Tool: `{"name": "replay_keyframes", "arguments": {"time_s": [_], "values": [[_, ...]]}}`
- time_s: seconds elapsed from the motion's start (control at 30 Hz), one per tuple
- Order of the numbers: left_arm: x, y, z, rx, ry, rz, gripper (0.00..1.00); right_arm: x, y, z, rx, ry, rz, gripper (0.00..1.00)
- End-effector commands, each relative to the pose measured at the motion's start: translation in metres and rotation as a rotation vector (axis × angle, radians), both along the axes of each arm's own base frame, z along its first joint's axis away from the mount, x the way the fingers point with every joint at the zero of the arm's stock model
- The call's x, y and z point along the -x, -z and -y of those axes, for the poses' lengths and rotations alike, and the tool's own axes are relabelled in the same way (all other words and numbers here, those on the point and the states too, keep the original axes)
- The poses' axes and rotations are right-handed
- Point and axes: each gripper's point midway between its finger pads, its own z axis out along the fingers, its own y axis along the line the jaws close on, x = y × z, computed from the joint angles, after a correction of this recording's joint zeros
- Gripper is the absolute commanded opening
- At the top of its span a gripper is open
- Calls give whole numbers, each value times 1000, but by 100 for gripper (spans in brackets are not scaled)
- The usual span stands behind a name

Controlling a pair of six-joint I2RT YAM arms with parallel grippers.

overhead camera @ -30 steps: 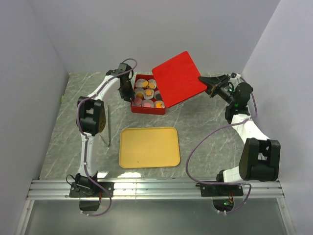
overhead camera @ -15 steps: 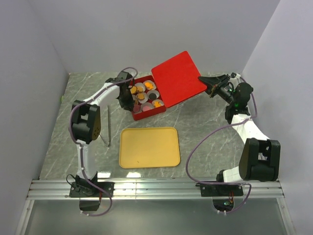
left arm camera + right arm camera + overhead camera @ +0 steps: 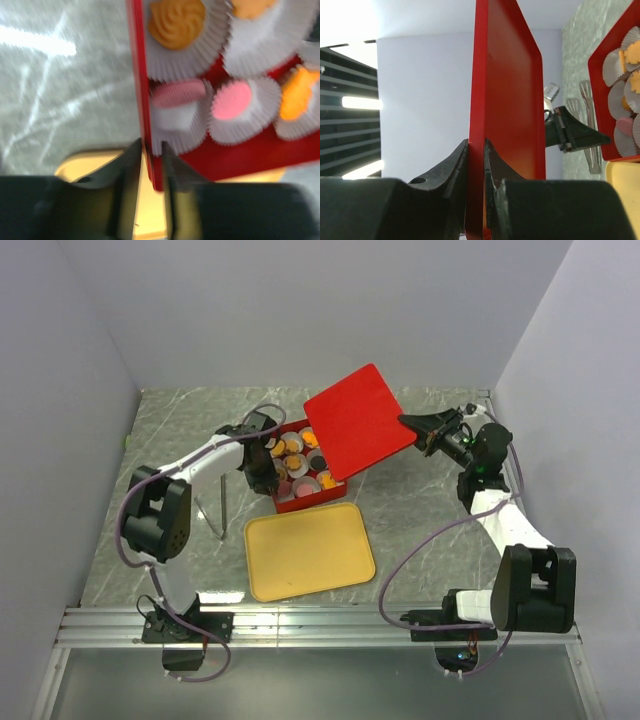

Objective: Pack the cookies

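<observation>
The cookies point(image 3: 296, 457) sit in white paper cups inside an open red box point(image 3: 312, 501) at mid table. In the left wrist view an orange swirl cookie point(image 3: 176, 22), pink rounds point(image 3: 231, 100) and an orange piece point(image 3: 296, 97) show. My left gripper point(image 3: 266, 471) is shut on the box's left wall point(image 3: 144, 95), one finger on each side point(image 3: 150, 152). My right gripper point(image 3: 404, 422) is shut on the edge of the red lid point(image 3: 357, 434) and holds it tilted above the box's right side; the lid point(image 3: 506, 100) stands edge-on in my right gripper point(image 3: 476, 146).
A yellow tray point(image 3: 308, 551) lies just in front of the box, its far edge touching or under the box's front. Metal tongs point(image 3: 221, 506) lie left of the tray. Grey walls close off the left, back and right.
My left gripper has dragged the box nearer, up to the tray. The tray has turned slightly. My right gripper has brought the lid left and nearer, over the box.
</observation>
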Motion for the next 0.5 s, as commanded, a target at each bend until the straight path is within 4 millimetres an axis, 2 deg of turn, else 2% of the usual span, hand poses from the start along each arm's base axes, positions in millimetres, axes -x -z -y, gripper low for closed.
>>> {"name": "replay_keyframes", "arguments": {"time_s": [0.0, 0.03, 0.13, 0.2, 0.27, 0.3, 0.33, 0.47], "values": [[4, -44, 14, 101, -5, 91, 32, 12, -4, -6, 3, -14, 47, 0], [5, -53, 13, 108, -7, 110, 41, 11, 0, -5, -23, -13, 42, 0], [6, -73, 10, 111, -14, 138, 54, 8, 1, -9, -73, -14, 52, 0], [2, -89, 10, 109, -12, 169, 57, 7, -2, -15, -93, -23, 71, 0], [6, -102, 5, 101, -15, 172, 59, 5, 0, -32, -119, -54, 58, 0], [5, -113, 4, 107, -17, 187, 60, 7, -6, -37, -128, -64, 90, 0], [4, -124, -3, 93, -33, 224, 62, 8, -2, -48, -138, -87, 78, 0], [9, -144, -30, 110, -83, 275, 63, 4, 11, -61, -191, -85, 60, 0]]}}
